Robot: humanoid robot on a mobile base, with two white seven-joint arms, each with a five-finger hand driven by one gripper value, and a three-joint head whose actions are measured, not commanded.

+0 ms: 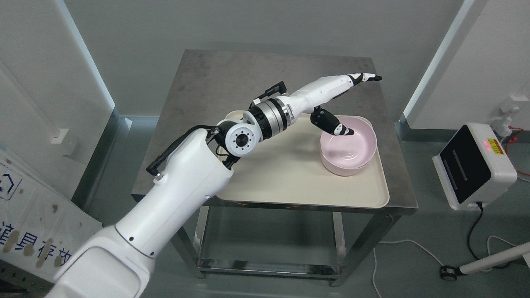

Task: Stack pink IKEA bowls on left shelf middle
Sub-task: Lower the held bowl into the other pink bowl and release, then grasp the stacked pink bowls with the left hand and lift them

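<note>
The left arm enters from the lower left and reaches across the table [198, 82] toward the right side of the beige tray [290, 182]. The left hand [335, 103] is spread wide: its fingers [364, 78] extend flat beyond the far rim, while the thumb [337, 127] hovers above the pink bowl [350, 149]; nothing is gripped yet. The bowl stands upright at the tray's right end (it appears to be two bowls already nested, though this cannot be confirmed). Judged from its look, the bowl is light, rigid plastic with a smooth, slippery wall; the recommended hold is a pinch on the near-left rim, thumb inside and fingers outside, since the wall offers little friction elsewhere. The raised tray lip at the right and front edges may obstruct a sliding motion, so a vertical lift is advised. Further right, a white box-shaped device [476, 165] with a cable stands on the floor, well apart from the table. The right arm is not visible.
</note>
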